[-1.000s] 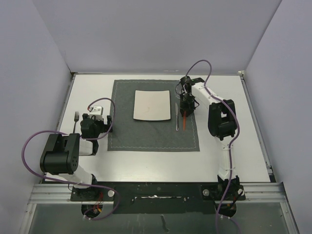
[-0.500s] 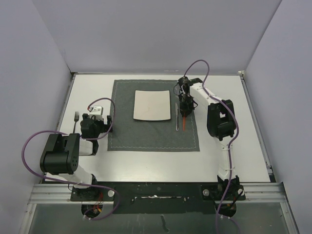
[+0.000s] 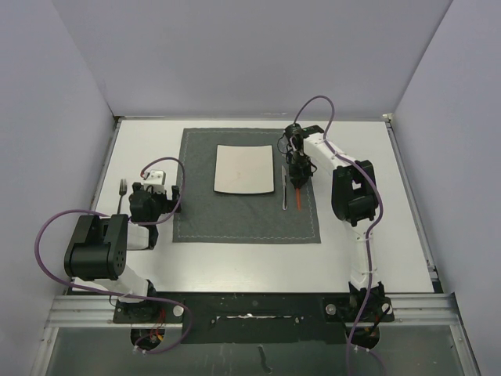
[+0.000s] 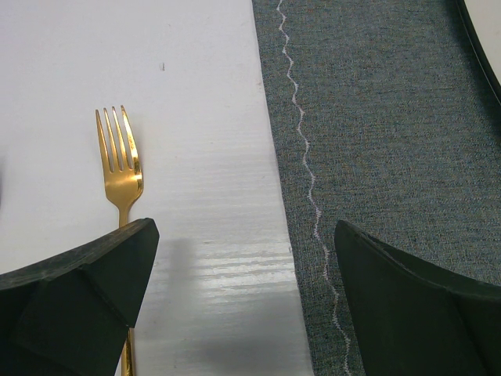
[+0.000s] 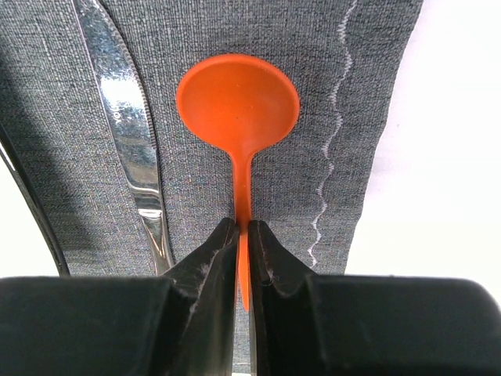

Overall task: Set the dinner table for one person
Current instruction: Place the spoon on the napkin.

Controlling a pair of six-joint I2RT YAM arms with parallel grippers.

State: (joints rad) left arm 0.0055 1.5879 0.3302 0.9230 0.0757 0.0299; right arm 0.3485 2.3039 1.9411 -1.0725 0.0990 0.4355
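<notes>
Right fingers (image 5: 210,262) are pinching the spoon (image 5: 237,102) by its handle just right of the knife (image 5: 125,102) on the mat (image 5: 313,63); left fingers (image 4: 78,274) are hanging wide open near the fork (image 4: 120,160) at the left of the tabletop (image 3: 235,254), which is filling the top view's middle.

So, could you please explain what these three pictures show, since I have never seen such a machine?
Two robot arms are bolted to a large white tabletop. One picture looks down from above; the other two come from a camera on each wrist. A dark grey cloth placemat carries a white square plate and a silver knife; a gold fork lies left of it. The right gripper is shut on the handle of an orange spoon beside the knife; the left gripper hangs open near the fork.
</notes>
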